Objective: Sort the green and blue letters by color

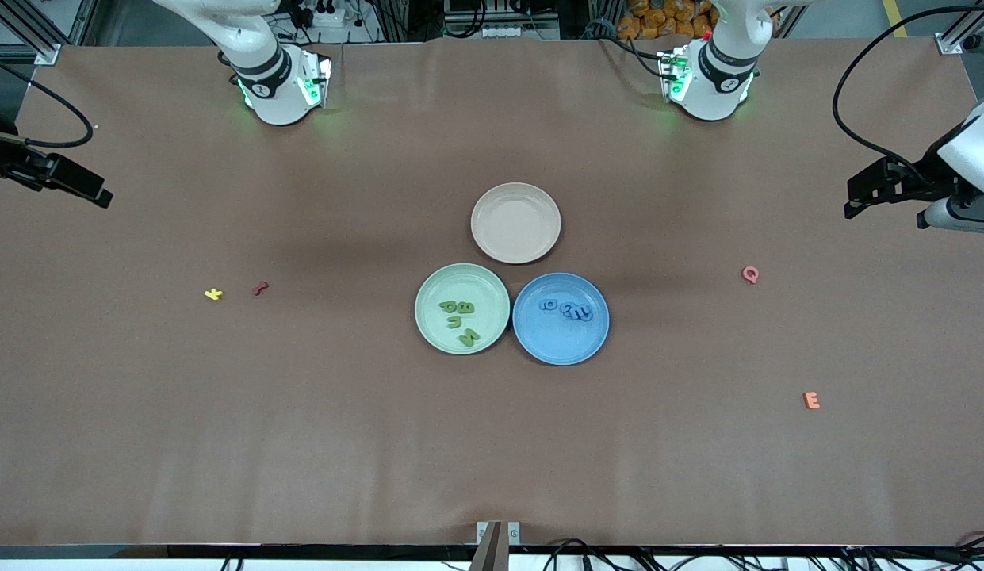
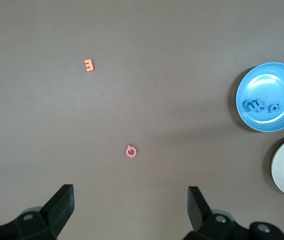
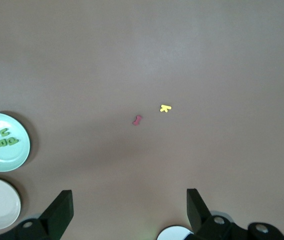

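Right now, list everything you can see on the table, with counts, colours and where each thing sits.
green letters: four, green, in the green plate
blue letters: several, overlapping, blue, in the blue plate
beige plate: one, empty, nearer the robots' bases than the other plates
yellow K: one, on the table toward the right arm's end
dark red letter: one, beside the K
pink Q: one, toward the left arm's end
orange E: one, nearer the front camera than the Q
left gripper: fingers open, above the Q
right gripper: fingers open, over bare table
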Available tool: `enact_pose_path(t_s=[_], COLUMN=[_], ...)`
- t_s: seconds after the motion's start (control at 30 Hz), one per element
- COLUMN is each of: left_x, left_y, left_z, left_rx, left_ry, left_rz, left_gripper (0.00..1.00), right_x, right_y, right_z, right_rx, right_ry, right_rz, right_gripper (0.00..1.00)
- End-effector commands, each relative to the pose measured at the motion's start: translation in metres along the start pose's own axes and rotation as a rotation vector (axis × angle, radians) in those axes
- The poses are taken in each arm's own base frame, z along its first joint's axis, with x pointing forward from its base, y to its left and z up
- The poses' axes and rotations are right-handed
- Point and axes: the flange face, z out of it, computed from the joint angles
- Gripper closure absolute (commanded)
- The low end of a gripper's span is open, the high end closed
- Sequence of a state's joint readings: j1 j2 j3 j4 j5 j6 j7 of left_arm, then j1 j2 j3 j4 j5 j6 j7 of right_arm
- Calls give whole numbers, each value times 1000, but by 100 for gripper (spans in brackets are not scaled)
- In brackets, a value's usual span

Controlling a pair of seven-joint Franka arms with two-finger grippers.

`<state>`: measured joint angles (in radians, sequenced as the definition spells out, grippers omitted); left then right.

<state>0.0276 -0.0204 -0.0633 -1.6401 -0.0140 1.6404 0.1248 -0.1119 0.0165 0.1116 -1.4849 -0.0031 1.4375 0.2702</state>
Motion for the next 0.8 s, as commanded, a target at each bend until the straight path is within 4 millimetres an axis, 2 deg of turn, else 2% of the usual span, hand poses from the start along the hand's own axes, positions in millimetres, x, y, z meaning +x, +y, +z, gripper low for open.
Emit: enact_pose_path(t_s=[0.0,0.77], left_x=[2,5], left_y=[1,-2], left_z=[-4,-5], left_rx=[-16,-6], left_ry=[1,29], left_rz=[-15,-20], left_gripper=[0,0], right_x=[-7,-3], right_y=[5,9], right_z=[5,5], right_rx=[0,3], right_ry=[25,44], right_rz=[3,-11], right_gripper=[0,0])
